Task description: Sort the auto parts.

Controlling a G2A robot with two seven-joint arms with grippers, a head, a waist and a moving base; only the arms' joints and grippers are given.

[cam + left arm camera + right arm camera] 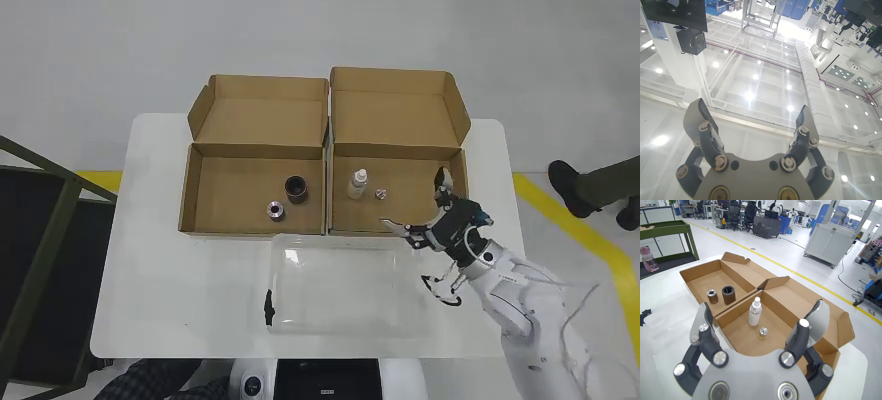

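White table (170,250). Clear tray (340,238) at near edge. Two open cardboard boxes behind: left box (225,195), right box (410,190). Right gripper (762,306) over near-right corner of right box, jaws spread, empty. Left gripper (752,104) aimed at ceiling, spread, empty. Spray bottle (357,183) upright in right box: likely light, tippy, grip mid-body. Dark sleeve (296,187), steel cylinder (273,210) in left box: probably heavy, stiff, slick, so pinch across round sides. Small capped part (382,193) beside bottle.

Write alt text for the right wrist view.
The right hand, open, faces a cardboard box holding an upright white spray bottle and a small metal-capped part. A second box beside it holds a dark sleeve and a shorter metal-topped cylinder; both boxes sit on a white table.
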